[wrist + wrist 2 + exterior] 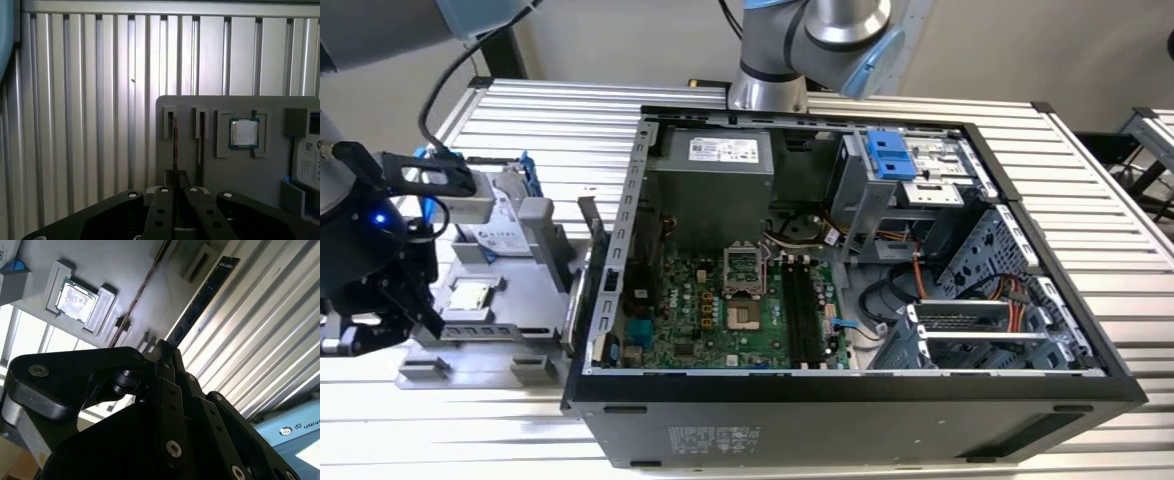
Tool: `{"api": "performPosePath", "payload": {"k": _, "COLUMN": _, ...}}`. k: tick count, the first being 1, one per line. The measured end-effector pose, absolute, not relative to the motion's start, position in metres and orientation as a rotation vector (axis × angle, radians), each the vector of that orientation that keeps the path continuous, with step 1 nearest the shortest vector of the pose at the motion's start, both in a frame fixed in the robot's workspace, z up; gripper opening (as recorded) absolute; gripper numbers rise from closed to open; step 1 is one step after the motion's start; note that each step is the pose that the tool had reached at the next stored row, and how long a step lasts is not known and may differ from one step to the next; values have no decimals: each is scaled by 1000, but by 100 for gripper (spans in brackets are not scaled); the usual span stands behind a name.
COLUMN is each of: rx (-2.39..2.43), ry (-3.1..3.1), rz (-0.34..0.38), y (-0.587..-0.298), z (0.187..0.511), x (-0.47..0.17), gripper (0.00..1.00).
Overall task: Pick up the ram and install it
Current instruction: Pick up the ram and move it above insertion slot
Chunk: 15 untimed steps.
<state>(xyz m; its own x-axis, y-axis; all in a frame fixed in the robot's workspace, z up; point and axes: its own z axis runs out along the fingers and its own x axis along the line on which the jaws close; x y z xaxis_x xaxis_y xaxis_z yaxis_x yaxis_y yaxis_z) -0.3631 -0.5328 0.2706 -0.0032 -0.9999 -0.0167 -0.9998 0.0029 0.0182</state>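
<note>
In both wrist views the ram (205, 295) is a long, thin, dark stick held on edge above its slot in the grey parts holder (210, 167). In the first wrist view I see it edge-on (175, 142). My gripper (176, 175) sits over its near end with the fingers drawn together on it, and the stick runs out from the fingertips (165, 347). In the exterior view, my black gripper (411, 322) hangs at the holder's near corner (480, 365), on that view's left. The motherboard's black slots (807, 310) lie inside the open computer case.
A second thin stick (200, 142) stands in the neighbouring slot. A square silver processor (244, 132) and a blue-handled hard drive (494, 230) also sit on the holder. The open case (854, 390) stands at the centre of the ribbed metal table (90, 100).
</note>
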Motion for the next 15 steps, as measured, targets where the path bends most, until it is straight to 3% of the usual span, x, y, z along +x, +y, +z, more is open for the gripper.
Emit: {"api": "performPosePath", "payload": {"k": 15, "rx": 2217, "ry": -2224, "rz": -39, "y": -533, "z": 297, "x": -363, "gripper": 0}}
